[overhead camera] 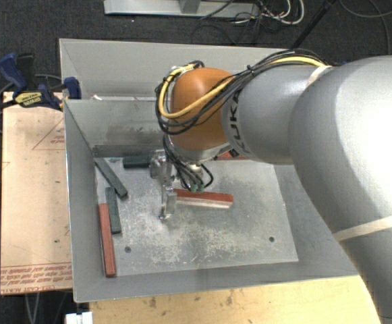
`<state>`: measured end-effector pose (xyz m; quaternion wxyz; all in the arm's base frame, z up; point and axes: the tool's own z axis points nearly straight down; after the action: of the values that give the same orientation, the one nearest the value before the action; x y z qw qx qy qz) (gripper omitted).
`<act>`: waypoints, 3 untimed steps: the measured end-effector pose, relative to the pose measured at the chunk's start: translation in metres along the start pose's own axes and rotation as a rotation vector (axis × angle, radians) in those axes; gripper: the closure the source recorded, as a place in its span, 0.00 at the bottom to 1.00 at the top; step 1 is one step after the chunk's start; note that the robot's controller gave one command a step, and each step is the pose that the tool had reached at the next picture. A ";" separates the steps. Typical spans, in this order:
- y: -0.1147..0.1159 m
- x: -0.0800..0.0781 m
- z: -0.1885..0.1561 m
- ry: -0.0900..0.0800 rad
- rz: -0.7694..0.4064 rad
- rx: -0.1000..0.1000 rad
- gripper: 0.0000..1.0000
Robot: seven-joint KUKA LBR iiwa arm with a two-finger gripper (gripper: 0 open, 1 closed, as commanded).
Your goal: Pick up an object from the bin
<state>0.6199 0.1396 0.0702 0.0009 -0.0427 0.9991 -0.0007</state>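
Side bar (106,240) lies left of hand (168,208); middle bar (206,200) just right.

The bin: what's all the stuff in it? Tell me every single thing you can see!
Bin: one, grey metal, middle of the view.
Long red bar: one, reddish-brown, left side of the floor, towards the front.
Straight dark bar: one, dark grey, right beside the long red bar.
Slanted dark bar: one, dark grey, left side, further back.
Short dark bar: one, dark grey, by the back wall.
Red and pale bar: one, red top and pale side, mid-floor, by the arm's tip.
Orange cover: one, orange, on the wrist, with cables over it.
Robot arm: one, silver-grey, reaching in from the right.
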 end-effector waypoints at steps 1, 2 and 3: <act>-0.087 -0.001 -0.002 0.000 0.004 0.001 0.00; -0.081 -0.001 -0.002 0.000 -0.003 -0.003 1.00; -0.092 0.042 -0.117 -0.004 -0.418 -0.002 1.00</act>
<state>0.5857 0.0443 0.1872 0.0028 -0.2489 0.9685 0.0000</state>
